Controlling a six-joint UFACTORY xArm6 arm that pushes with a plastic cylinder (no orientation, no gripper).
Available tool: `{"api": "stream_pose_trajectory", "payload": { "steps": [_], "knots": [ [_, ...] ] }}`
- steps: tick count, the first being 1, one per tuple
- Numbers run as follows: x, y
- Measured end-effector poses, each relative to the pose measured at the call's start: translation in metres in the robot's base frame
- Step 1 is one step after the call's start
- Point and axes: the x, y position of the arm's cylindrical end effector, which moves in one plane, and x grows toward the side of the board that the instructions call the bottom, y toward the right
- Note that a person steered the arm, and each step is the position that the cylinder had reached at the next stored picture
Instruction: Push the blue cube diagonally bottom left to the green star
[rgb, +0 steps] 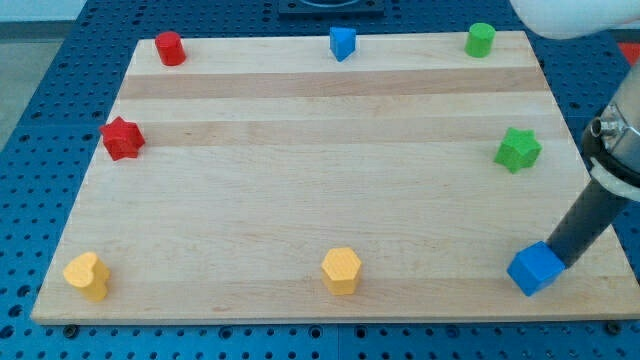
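Tip (562, 262): bare rod, holding nothing, touching the blue cube's upper right edge.
Blue cube (534, 268): sitting at the board's (300, 200) 5 o'clock corner.
Green star (518, 149): lying at 12 o'clock from the cube, well apart.
Progress: contact apparently beginning (cube sitting below the star, not yet diagonally bottom-left); a leftward shift is remaining.
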Motion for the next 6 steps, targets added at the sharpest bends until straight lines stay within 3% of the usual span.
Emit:
{"api": "stream_pose_trajectory", "payload": {
  "steps": [3,6],
  "knots": [
    [0.024,0.010],
    [0.022,-0.027]
  ]
}}
